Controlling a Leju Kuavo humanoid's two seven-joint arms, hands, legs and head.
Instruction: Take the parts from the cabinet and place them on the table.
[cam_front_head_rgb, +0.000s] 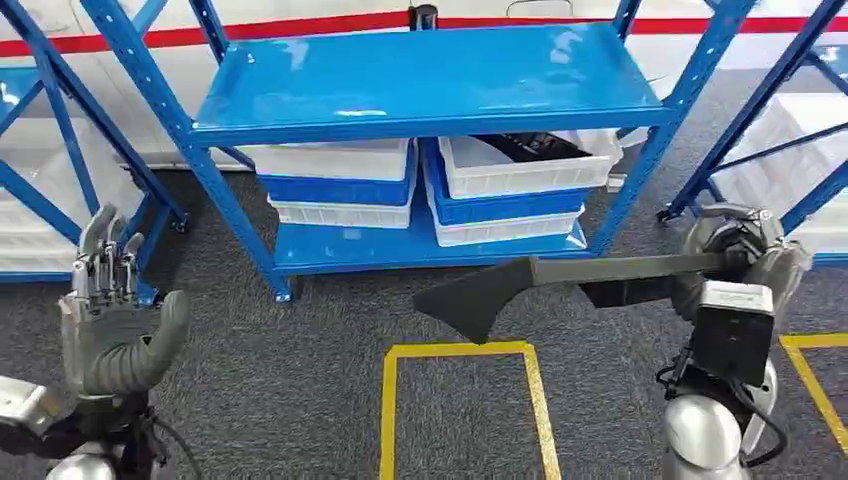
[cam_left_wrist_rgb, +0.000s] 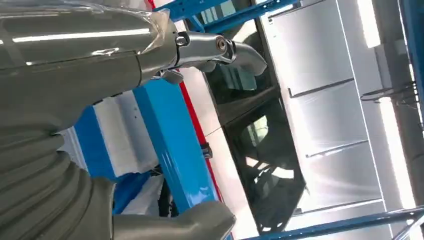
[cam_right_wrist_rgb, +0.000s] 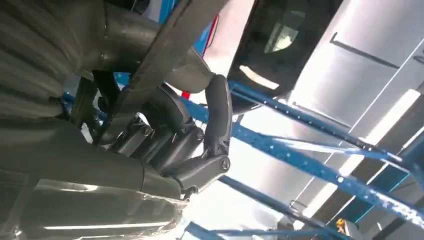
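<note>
My right hand grips one end of a long flat black part, which reaches leftward over the floor in front of the blue cabinet. From the right wrist camera, that hand's dark fingers wrap around the black part. My left hand is raised at the left with its fingers upright and apart, holding nothing. In the left wrist view the left hand shows its fingers extended. Another black part lies in a white bin under the top shelf.
Stacked white and blue bins fill the cabinet's lower shelf. More blue racks stand at the left and right. Yellow tape marks a square on the dark carpet, with another yellow line at the right.
</note>
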